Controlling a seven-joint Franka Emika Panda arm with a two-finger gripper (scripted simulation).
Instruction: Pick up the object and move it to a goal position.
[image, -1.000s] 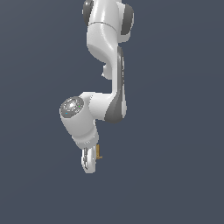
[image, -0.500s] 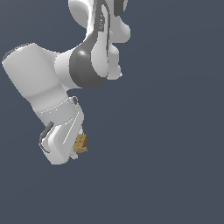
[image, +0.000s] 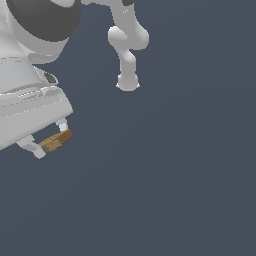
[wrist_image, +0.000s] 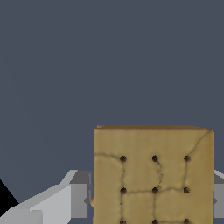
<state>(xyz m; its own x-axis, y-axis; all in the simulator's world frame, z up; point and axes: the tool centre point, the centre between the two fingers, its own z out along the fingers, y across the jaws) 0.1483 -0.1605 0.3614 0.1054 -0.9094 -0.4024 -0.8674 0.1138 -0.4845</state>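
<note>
The object (image: 56, 140), a small tan-brown flat block with dark dots and crack-like lines on its face, sits clamped between the two fingers of the gripper (image: 50, 141), which is closed on it, one finger (image: 62, 125) above it and the other (image: 34, 148) below it as the exterior view shows them. In the wrist view the block (wrist_image: 153, 175) takes up the lower middle and lower right of the picture, with a pale finger (wrist_image: 65, 201) at one side of it and a sliver of the other at the opposite side, so the pads seem to bear on its two edges and not on its broad face. In the exterior view much of the block juts past the fingertips, so the hold looks shallow, though that is a judgement from one angle. Outward from the hand, the white arm (image: 30, 100) looms large at the exterior view's left, its base link (image: 127, 55) far behind, and around it there is only plain dark grey; no table and no goal marker can be seen. The chief risk is that the block slips or swivels between the pads if the arm swings or stops sharply, since a thin piece gripped near its end has little to resist turning. A second risk is releasing it at the wrong spot, as nothing in either view shows where the goal lies.
</note>
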